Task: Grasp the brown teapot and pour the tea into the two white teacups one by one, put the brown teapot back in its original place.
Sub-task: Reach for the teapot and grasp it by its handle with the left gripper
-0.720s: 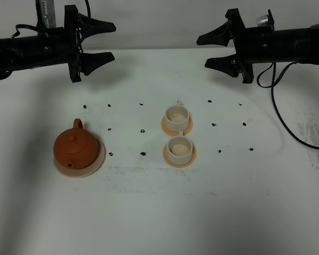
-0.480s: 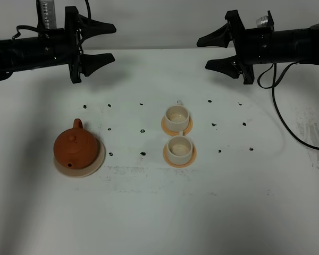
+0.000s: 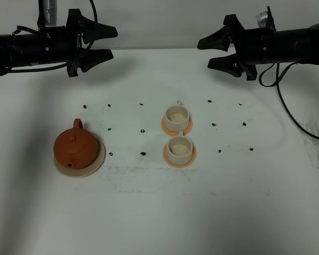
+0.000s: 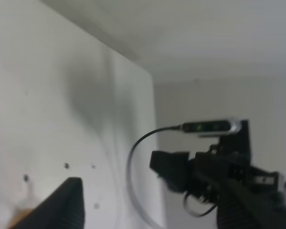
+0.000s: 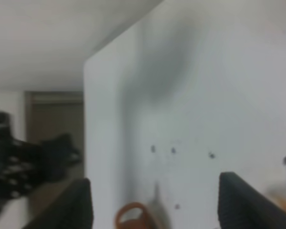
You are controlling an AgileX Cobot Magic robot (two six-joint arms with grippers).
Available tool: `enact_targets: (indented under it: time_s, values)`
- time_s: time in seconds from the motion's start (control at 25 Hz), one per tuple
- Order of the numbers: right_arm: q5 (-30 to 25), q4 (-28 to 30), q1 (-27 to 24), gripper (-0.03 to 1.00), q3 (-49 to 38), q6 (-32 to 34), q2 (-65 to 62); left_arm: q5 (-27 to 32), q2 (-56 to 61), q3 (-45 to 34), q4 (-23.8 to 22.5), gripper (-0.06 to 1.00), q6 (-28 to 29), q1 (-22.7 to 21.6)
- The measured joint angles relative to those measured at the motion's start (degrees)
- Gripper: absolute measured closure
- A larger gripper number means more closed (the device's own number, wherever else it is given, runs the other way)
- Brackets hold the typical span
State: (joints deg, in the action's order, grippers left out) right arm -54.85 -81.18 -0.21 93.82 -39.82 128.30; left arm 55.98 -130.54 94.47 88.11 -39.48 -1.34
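From above, the left jaws and right jaws are both spread and empty over the surface [image 3: 159,212]. The teapot [image 3: 74,147] sits on its saucer [image 3: 98,159], well clear of the left jaws. Both wrist views are blurred but show the jaws apart. In the right one the teapot handle [image 5: 132,214] shows between the right jaws, far off.

nothing legible
black dots [image 3: 142,130] on the white table [image 3: 228,202] are plain marks; the wrist views are blurred

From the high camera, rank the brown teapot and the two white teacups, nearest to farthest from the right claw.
Measured from the right claw:
1. Rear teacup, mid-table, the upper cup in that view.
2. Front teacup, directly below the first in that view.
3. Brown teapot, far over on the left side, sitting on its saucer.
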Motion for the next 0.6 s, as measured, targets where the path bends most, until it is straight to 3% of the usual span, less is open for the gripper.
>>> enact_targets:
  time_s: [0.2,0.44,0.6]
  values:
    - [1.29,6.36,-0.9,0.4,5.02,-5.71,0.0,-2.39,0.12,9.12,-13.32,0.42,-0.94,0.68]
    - [3.35,27.36,-0.94,0.44,15.39,-2.97,-0.11,-5.07,0.12,17.09,-32.86,0.43,0.64,2.34]
    - [3.3,42.86,-0.94,0.45,21.33,2.92,-0.11,-4.24,0.12,20.51,-51.1,0.43,4.43,3.07]
